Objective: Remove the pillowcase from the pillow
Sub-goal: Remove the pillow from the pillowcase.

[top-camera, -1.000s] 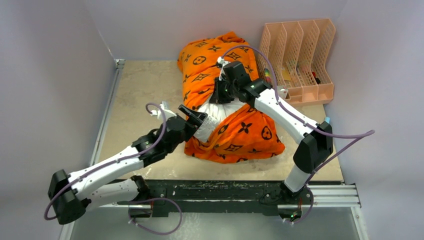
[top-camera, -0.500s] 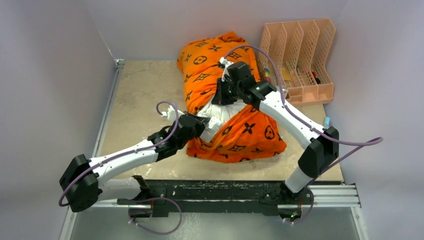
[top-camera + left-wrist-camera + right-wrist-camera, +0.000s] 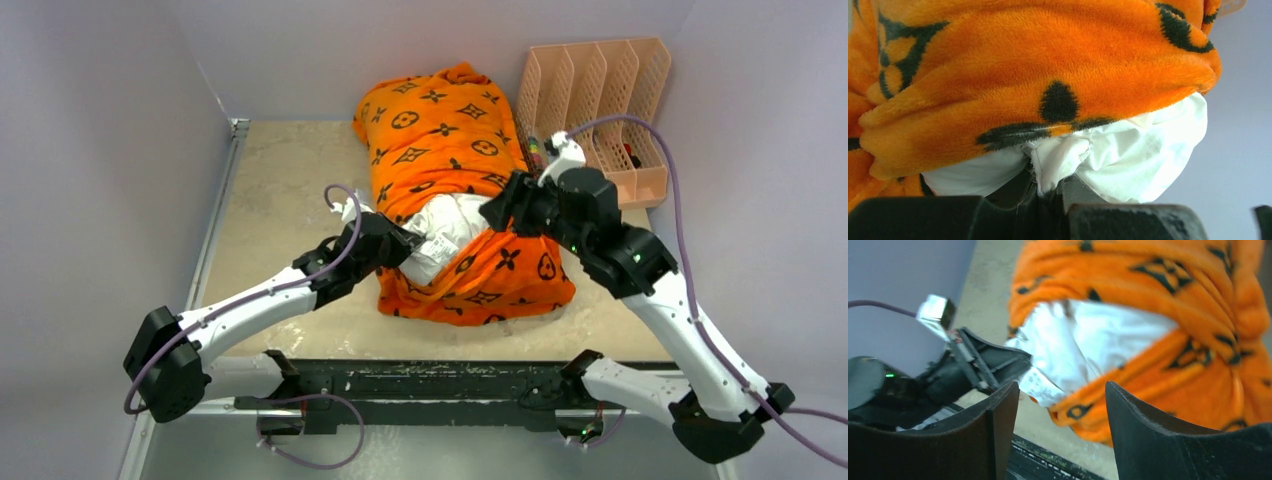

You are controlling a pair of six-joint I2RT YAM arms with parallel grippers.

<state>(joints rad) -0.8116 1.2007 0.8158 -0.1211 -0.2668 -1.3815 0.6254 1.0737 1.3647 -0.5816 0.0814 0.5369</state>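
Now left jaws pinch pillow (image 3: 1148, 150) corner at pillowcase (image 3: 1048, 60) edge; right jaws open, apart.

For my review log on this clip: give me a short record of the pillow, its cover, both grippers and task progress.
pillowcase: orange plush with black motifs, covers most of the pillow, lies on the table
pillow: white, one part bulging from the opening
left gripper: shut on the exposed pillow fabric
right gripper: open, holding nothing, by the opening
file organizer: peach, far right corner
progress: pillowcase not yet off
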